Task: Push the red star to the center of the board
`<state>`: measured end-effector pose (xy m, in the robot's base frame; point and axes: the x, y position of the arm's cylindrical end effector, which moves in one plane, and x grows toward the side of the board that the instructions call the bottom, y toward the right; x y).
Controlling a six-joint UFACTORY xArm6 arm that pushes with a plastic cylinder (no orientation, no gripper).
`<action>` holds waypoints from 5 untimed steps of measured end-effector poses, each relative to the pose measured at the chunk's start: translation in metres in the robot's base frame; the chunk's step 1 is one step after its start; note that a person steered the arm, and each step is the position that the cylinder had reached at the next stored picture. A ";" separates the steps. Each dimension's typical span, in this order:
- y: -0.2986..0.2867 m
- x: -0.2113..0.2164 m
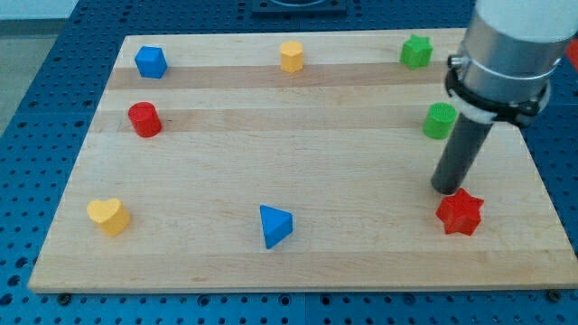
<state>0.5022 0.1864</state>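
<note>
Blue pegboard is framing your wooden counter (pixel 298 262), where my tip (pixel 445 189), a gripless rod, is sitting just above-left of the red star (pixel 460 213), poorly placed for pushing it centreward.

Wooden board (pixel 298 135), red star (pixel 460 213), blue triangle (pixel 275 225), yellow heart (pixel 108 217), red cylinder (pixel 144 119)

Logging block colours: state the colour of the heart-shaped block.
Yellow: the heart block, camera view, at the board's lower left.

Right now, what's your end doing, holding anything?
No gripper: just a rod, holding nothing.
My tip sits at the red star's upper-left edge, touching or nearly so.
</note>
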 end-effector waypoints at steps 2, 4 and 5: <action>0.061 0.022; 0.085 0.079; 0.062 0.079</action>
<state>0.5815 0.2482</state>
